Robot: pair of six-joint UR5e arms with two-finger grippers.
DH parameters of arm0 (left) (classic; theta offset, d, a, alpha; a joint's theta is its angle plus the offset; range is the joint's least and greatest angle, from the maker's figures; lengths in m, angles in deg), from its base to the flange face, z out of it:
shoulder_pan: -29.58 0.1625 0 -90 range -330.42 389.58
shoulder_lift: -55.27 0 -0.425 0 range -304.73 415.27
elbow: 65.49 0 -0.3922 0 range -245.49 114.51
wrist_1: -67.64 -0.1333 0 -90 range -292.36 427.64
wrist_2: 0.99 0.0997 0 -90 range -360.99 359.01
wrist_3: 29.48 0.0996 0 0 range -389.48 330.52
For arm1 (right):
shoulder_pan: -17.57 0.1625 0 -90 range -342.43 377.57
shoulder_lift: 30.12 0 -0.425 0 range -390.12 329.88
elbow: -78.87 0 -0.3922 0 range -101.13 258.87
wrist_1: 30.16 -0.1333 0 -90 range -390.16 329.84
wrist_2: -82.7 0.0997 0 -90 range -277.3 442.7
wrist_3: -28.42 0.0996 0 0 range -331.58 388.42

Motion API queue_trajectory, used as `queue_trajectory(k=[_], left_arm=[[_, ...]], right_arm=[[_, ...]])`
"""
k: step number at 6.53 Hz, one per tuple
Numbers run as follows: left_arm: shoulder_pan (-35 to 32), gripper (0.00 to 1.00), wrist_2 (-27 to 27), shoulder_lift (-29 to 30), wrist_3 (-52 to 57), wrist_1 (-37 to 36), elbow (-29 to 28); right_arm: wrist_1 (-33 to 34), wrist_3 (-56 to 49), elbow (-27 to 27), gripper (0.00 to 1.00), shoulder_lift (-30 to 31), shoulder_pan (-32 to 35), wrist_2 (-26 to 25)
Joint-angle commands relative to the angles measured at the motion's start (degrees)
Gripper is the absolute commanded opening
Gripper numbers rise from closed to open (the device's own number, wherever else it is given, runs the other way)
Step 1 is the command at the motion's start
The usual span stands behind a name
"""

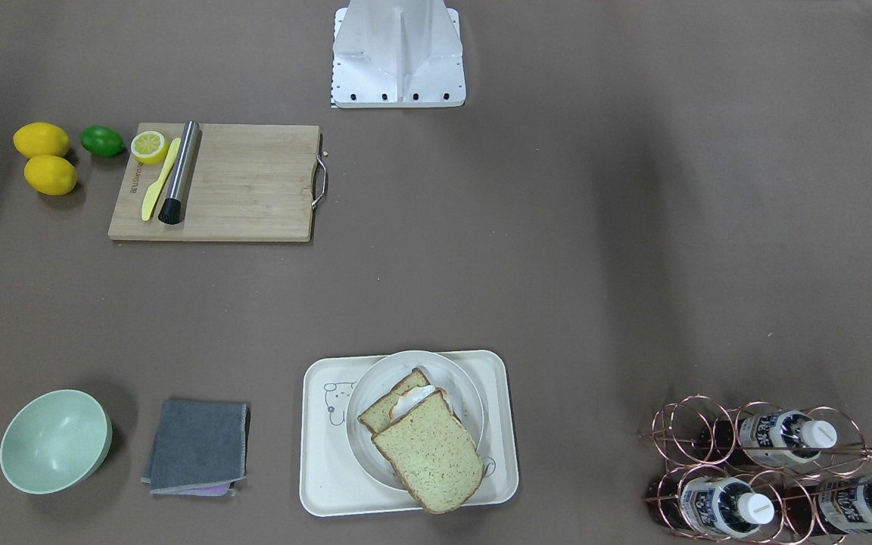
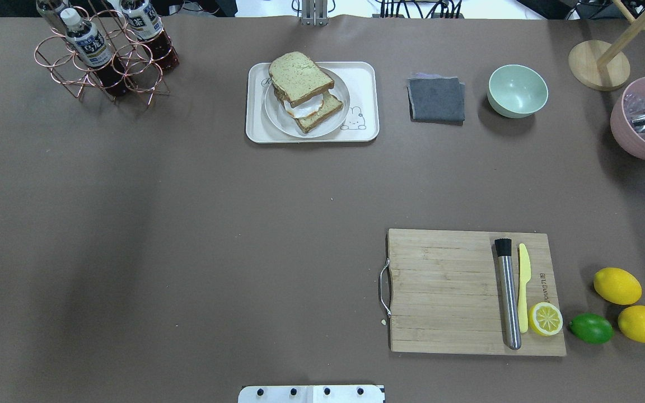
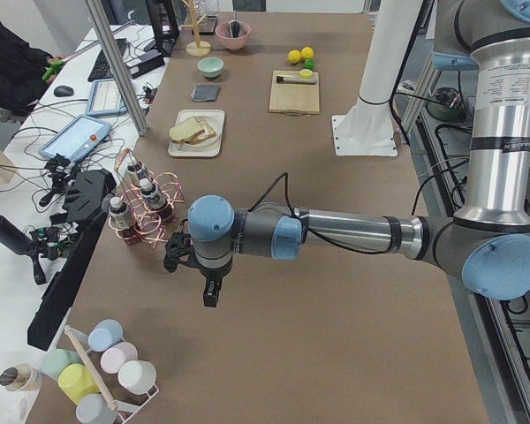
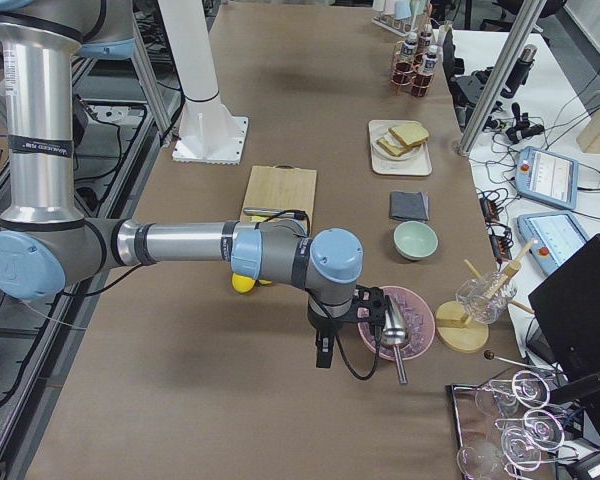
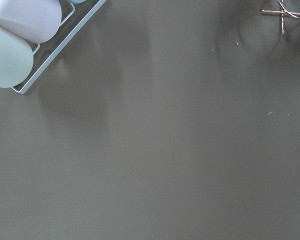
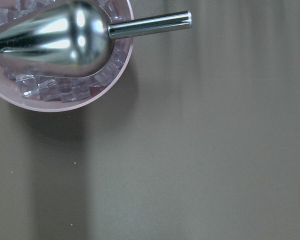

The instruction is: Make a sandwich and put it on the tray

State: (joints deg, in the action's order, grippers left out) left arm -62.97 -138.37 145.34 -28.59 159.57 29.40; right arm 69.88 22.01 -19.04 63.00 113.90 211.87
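The sandwich (image 1: 425,443) lies on a round white dish (image 1: 375,378), and this dish stands inside the tray (image 1: 322,484), so the stack is on the tray, only not directly on it. The top slice (image 1: 430,458) sits askew: it hangs over the dish rim toward the tray's edge, while the lower slice (image 1: 389,406) and the fried egg (image 1: 410,401) show from under it.

The bread looks soft and light, with a pale speckled crumb and a darker, somewhat firmer crust. I judge that a hard squeeze would dent it. The egg seems smooth, perhaps slippery, so the layers may slide when the stack is tilted. A low pinch across two opposite crust edges, taking both slices together, seems safest. The dish is glossy and rigid; the tray is matte cream with rounded corners and a raised rim.

The left gripper (image 3: 209,296) and the right gripper (image 4: 323,355) hang over bare table, well apart from the tray. Whether their jaws are open or closed, I cannot tell.
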Motion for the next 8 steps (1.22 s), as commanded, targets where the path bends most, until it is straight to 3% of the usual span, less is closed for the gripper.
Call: queue_trajectory(k=[1,8], left_arm=[[0.0,0.97,0.0,0.3,0.0,-0.1,-0.1],[0.3,0.97,0.0,4.7,-0.4,-0.4,-2.8]], right_arm=[[0.0,0.0,-0.1,0.99,0.0,0.0,0.0],[0.0,0.0,0.5,0.99,0.0,0.0,-0.1]])
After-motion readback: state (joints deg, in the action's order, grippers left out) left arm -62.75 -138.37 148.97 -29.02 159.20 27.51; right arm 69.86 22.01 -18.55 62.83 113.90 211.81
